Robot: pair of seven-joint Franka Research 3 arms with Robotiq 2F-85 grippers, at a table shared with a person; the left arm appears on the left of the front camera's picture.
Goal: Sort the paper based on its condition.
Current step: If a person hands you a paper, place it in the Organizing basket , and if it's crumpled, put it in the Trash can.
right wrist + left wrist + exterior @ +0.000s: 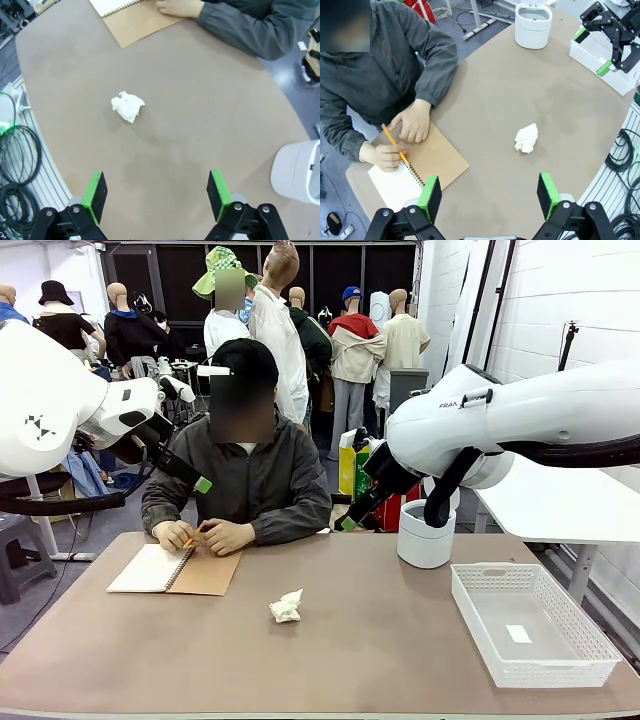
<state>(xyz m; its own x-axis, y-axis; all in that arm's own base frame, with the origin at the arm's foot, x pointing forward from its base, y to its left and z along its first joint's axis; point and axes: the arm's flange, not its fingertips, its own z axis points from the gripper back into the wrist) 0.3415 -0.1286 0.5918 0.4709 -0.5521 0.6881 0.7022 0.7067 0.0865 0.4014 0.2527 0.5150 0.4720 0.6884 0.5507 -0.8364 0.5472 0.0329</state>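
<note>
Open: left hand, right hand.

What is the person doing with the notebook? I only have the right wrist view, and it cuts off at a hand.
Observer: Writing in the notebook with a pencil; the other hand rests on the cover.
Operator: Any tray around?
Observer: Yes, a white basket on the robot's right, one small slip inside.
Operator: And the left gripper?
Observer: The left gripper is open and empty, raised near the notebook.
</note>
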